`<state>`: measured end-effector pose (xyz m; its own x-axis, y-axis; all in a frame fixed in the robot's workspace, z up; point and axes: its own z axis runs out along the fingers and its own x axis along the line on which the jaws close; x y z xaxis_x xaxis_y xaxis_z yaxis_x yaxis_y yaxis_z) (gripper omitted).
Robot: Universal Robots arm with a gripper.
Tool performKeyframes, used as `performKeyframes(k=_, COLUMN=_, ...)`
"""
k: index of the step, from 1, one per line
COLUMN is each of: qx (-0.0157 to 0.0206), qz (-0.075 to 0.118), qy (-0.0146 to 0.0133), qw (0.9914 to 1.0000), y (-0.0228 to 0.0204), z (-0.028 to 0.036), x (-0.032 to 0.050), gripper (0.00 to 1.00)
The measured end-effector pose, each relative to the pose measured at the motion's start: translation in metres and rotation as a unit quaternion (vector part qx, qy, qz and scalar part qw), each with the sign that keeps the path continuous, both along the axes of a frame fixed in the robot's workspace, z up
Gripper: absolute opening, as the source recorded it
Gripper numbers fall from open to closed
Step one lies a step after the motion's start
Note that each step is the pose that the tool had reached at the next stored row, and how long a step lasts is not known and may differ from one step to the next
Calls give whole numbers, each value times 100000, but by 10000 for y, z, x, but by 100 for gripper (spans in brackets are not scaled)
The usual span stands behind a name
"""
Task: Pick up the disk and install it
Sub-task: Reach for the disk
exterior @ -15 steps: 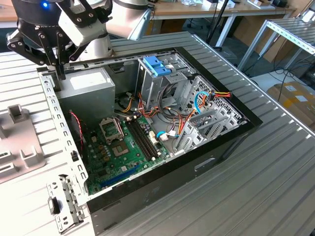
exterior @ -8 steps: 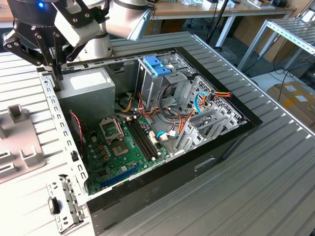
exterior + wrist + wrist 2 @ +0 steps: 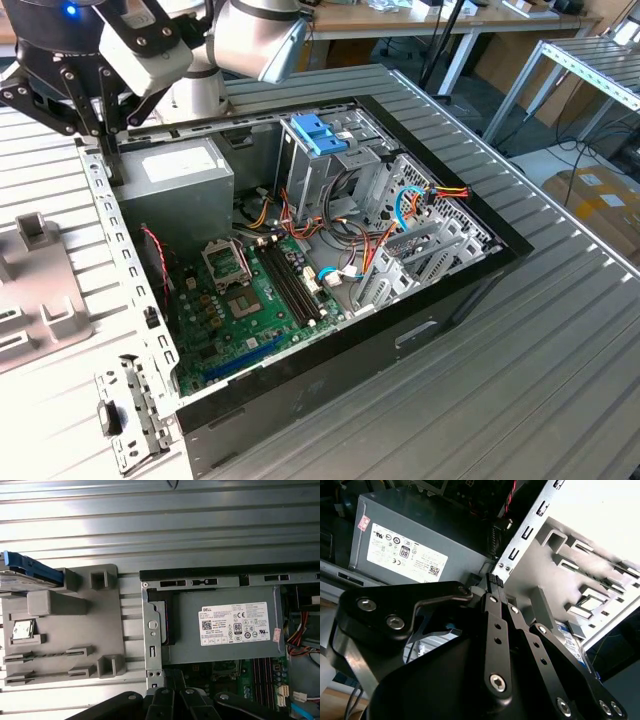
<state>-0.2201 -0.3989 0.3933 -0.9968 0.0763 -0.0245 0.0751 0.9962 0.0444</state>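
Observation:
The disk (image 3: 22, 575) is a flat drive with a bright blue rail. It lies at the far corner of a grey fixture tray (image 3: 75, 630) beside the open computer case (image 3: 330, 250); a corner of the disk (image 3: 572, 642) also peeks out in the second wrist view. My gripper (image 3: 495, 579) hangs over the case's corner by the power supply, some way from the disk. Its two black fingers (image 3: 492, 630) are pressed together, shut on nothing. In the exterior view the gripper (image 3: 110, 140) is at the upper left, above the case rim.
The grey power supply (image 3: 175, 175) with a white label sits just inside the case under the gripper. A paler blue latch (image 3: 320, 135) tops the drive cage. Motherboard (image 3: 250, 300) and cables fill the case. The ribbed metal table (image 3: 520, 370) stretches towards the exterior view's right.

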Motion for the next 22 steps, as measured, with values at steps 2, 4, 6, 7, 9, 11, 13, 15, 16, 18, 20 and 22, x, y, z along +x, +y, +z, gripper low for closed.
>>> performKeyframes(k=2, qx=-1, qz=3, qy=-1, qw=100000, y=0, z=0, x=-14, gripper=11)
performKeyframes(k=4, qx=-2, qz=3, qy=0, qw=100000, y=0, z=0, x=-26, gripper=11)
performKeyframes(k=6, qx=0, qz=1, qy=-1, qw=100000, y=0, z=0, x=-37, gripper=11)
performKeyframes(k=7, qx=0, qz=2, qy=0, qw=100000, y=0, z=0, x=-42, gripper=11)
performKeyframes(k=9, qx=-2, qz=3, qy=0, qw=100000, y=0, z=0, x=-50, gripper=11)
performKeyframes(k=11, qx=-2, qz=2, qy=1, qw=100000, y=0, z=0, x=-63, gripper=11)
performKeyframes(k=13, qx=-2, qz=2, qy=1, qw=100000, y=0, z=0, x=-76, gripper=11)
performKeyframes(k=15, qx=-1, qz=2, qy=0, qw=100000, y=0, z=0, x=-86, gripper=11)
performKeyframes(k=16, qx=-2, qz=4, qy=-1, qw=100000, y=0, z=0, x=-94, gripper=11)
performKeyframes(k=18, qx=-1, qz=2, qy=0, qw=100000, y=0, z=0, x=-105, gripper=11)
performKeyframes(k=20, qx=-2, qz=4, qy=-1, qw=100000, y=0, z=0, x=-124, gripper=11)
performKeyframes(k=22, qx=-1, qz=4, qy=0, qw=100000, y=0, z=0, x=-135, gripper=11)
